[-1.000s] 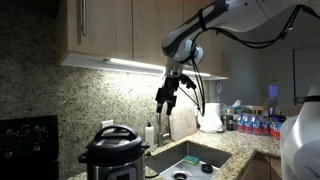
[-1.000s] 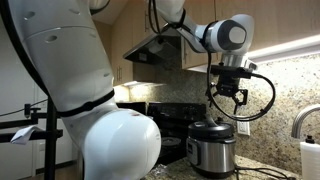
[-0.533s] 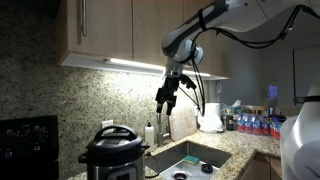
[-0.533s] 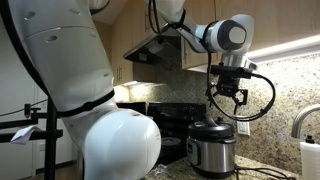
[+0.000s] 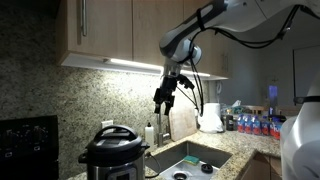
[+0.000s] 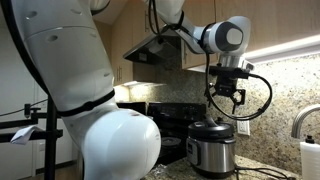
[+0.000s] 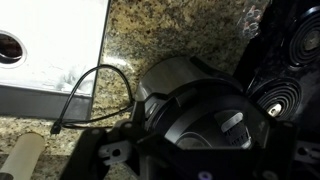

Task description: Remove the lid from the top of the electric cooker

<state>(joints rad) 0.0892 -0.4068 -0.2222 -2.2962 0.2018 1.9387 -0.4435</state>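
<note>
one gripper (image 5: 161,104) hangs with its jaws apart and empty in open air over a kitchen counter (image 5: 245,147). the black lid (image 5: 113,136) sits shut on the electric cooker (image 5: 112,160) below. in an exterior view the gripper (image 6: 226,104) is almost straight above the lid (image 6: 212,128), with a clear gap of air between them. the steel cooker (image 6: 211,153) stands on speckled granite, hemmed in on two sides: a black stove (image 5: 25,140) just to its left and a sink (image 5: 195,155) just to its right. the wrist view looks down on the lid's raised handle (image 7: 205,118), with a stove burner (image 7: 283,100) close on one side and a black cord (image 7: 100,69) looping over bare granite on the other. a granite backsplash (image 5: 80,95) rises on the far side of the cooker. wooden cabinets (image 5: 100,30) with a lit strip beneath hang behind the arm. farther right along the counter, well apart from the cooker, stand a white paper towel roll and a row of bottles (image 5: 255,124).
</note>
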